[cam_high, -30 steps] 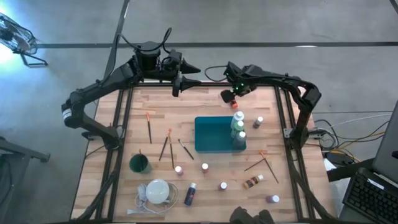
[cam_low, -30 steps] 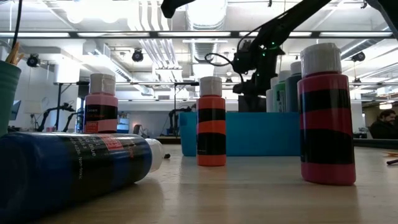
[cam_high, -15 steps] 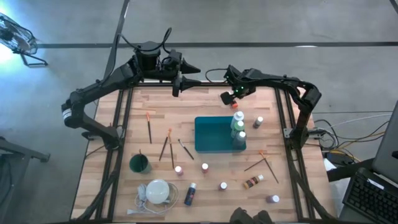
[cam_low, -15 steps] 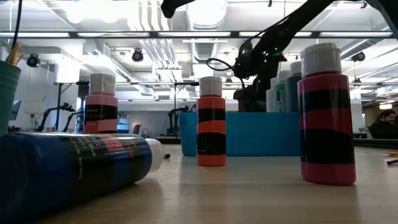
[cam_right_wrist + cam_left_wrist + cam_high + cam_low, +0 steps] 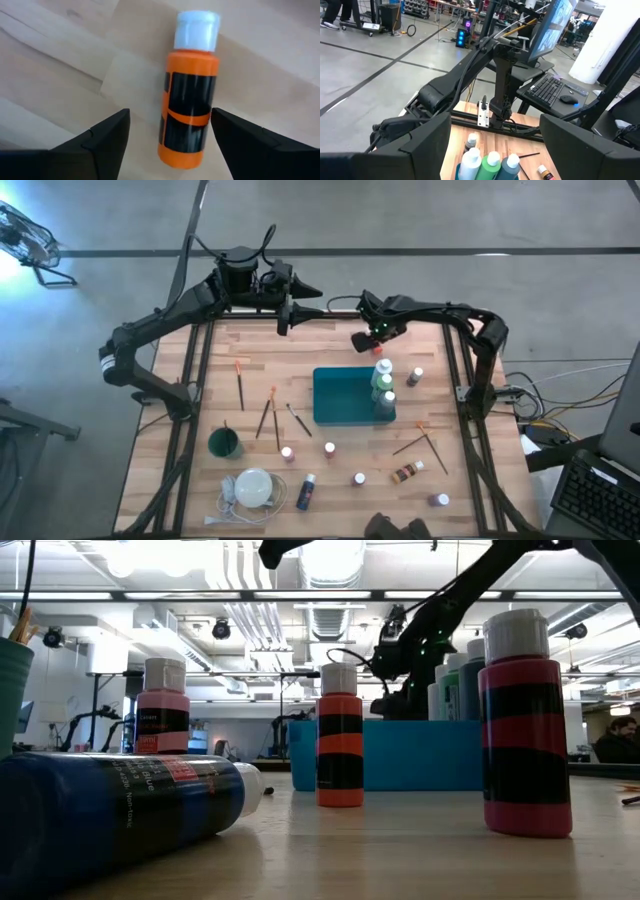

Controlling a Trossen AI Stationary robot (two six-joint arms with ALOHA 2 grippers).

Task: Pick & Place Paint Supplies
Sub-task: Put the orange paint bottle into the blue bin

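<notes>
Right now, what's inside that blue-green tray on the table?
Three white-capped bottles stand along one side of the teal tray; the rest looks bare. The bottles hide the floor beneath them.

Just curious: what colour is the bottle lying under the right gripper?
Orange bottle, black label, white cap; the right wrist view shows it best.

Robotics lab: concrete floor (image 5: 420,220), ceiling ducts (image 5: 330,565), monitor (image 5: 555,27).

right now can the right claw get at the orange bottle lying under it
Probably yes. The right claw hangs open over the orange bottle, which lies flat on bare wood between the fingers, with nothing beside it in the wrist view.
</notes>
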